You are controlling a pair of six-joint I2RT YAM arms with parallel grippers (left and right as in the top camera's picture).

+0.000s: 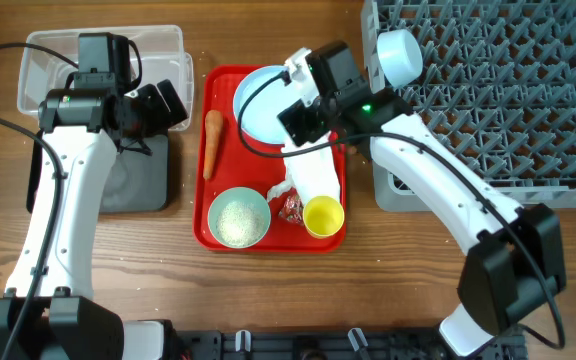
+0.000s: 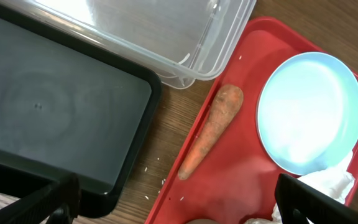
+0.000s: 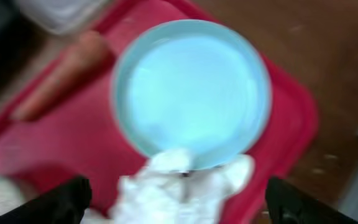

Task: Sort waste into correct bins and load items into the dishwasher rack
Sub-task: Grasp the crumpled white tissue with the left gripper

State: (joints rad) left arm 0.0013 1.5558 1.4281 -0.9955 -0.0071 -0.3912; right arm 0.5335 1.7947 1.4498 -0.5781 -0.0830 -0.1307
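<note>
The right hand (image 3: pixel 178 200) is wide open, with one dark finger (image 3: pixel 67 198) on each side of the picture. It holds nothing. The white napkin (image 3: pixel 173 186) lies right between the fingers, just under the hand. The napkin lies over the near rim of the blue plate (image 3: pixel 191 93). So I think the step now is to pick up the napkin.

To do it well, the hand should go straight down over the soft middle of the napkin. It should pinch only the paper and not the plate rim. If a finger lands on the rim, the plate may tip or slide. The paper is light and floppy, so a gentle squeeze is enough. Then lift it clear before going to a bin.

The plate and napkin sit on the red tray (image 1: pixel 218 228), in the middle of the surface. The carrot (image 1: pixel 211 143) lies along the tray's left side. A bowl of rice (image 1: pixel 239 218), a small wrapper (image 1: pixel 293 207) and the yellow cup (image 1: pixel 323 215) sit along the tray's front side.

The clear tub (image 1: pixel 48 60) is at the back left corner of the surface. The black tray (image 1: pixel 138 185) touches its front side. Both are well apart from the napkin. The grey rack (image 1: pixel 528 120) fills the back right corner, with one blue bowl (image 1: pixel 400 55) in it.

The left hand (image 2: pixel 176 190) is open too and holds nothing. It hangs over the black tray.
</note>
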